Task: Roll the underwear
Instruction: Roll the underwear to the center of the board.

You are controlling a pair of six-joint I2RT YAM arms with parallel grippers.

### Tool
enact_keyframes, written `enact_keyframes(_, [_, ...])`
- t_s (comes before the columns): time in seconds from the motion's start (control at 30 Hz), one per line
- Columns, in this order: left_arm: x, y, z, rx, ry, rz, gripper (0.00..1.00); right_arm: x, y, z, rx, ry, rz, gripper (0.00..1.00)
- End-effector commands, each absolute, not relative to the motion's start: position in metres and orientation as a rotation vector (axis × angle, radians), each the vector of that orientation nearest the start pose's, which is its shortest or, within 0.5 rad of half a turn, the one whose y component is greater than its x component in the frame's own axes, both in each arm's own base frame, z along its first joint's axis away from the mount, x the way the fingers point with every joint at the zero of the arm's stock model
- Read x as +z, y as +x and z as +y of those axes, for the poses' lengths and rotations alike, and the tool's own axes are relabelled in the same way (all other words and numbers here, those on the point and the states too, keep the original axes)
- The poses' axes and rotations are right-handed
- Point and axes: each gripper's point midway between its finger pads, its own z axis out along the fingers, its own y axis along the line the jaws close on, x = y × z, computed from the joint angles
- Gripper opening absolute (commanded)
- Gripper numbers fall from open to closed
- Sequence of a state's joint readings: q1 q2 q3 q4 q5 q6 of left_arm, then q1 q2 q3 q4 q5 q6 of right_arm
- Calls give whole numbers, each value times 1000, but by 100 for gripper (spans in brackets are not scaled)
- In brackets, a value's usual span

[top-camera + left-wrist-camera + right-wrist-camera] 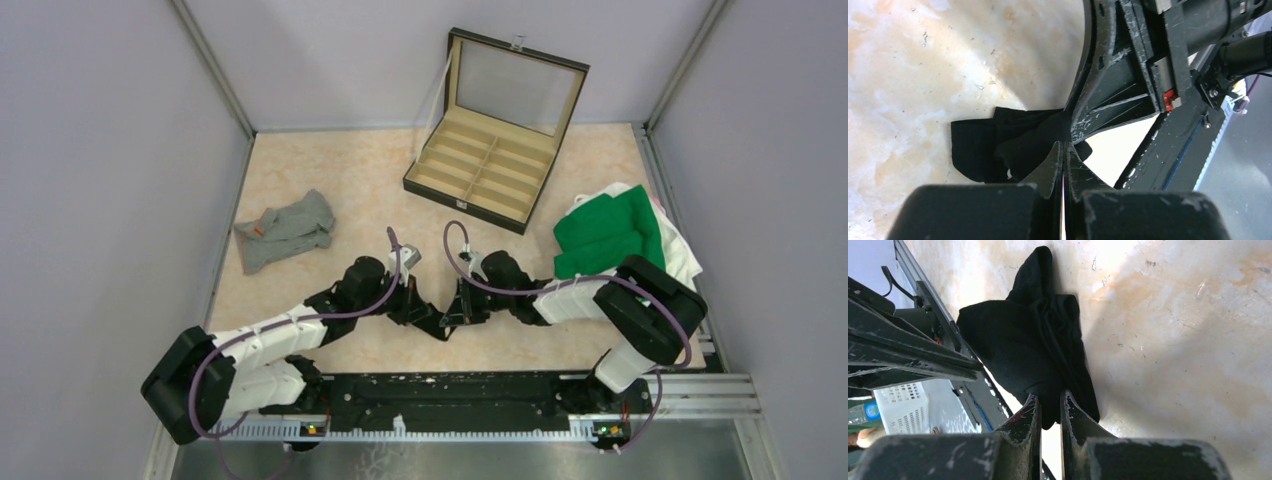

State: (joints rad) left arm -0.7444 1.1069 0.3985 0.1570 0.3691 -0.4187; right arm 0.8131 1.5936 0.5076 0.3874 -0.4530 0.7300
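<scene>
Rolling calls for even tension: hold the black underwear (1038,345) taut from both sides and turn together. It lies at 6 o'clock on the table (350,180), under the tips. Right gripper (1050,399) is closed on its edge; left gripper (1064,146) is fully closed, cloth between its tips not discernible. Left arm (260,340) and right arm (590,295) reach low, wrists angled inward, tips nearly meeting. Grey underwear (285,230) lies at 10 o'clock, case (465,205) at 12.

Black underwear (1038,350), grey underwear (290,228) with orange label (259,232), green cloth (605,235), peach-marbled table (350,170).
</scene>
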Motion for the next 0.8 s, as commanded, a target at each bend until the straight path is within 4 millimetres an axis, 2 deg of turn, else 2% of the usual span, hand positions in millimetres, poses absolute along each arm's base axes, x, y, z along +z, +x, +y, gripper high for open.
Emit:
enact_keyframes(0.0, [78,177,-263,-1010,592,2166,0,-21,166,281,932,-288,2671,0])
enact_keyframes(0.13, [68,181,-262,-976,580,2194,0,-19,167,281,931,-286,2668,1])
enact_keyframes(0.3, [54,191,-256,-892,541,2240,0,-16,168,282,932,-299,2656,7])
enact_keyframes(0.43, [43,194,-252,-842,518,2276,0,-3,171,283,953,-307,2607,16])
enact_keyframes(0.6, [29,190,-250,-838,516,2313,0,18,175,286,984,-329,2533,28])
enact_keyframes(0.77, [17,187,-246,-826,495,2347,0,36,178,285,988,-333,2479,37])
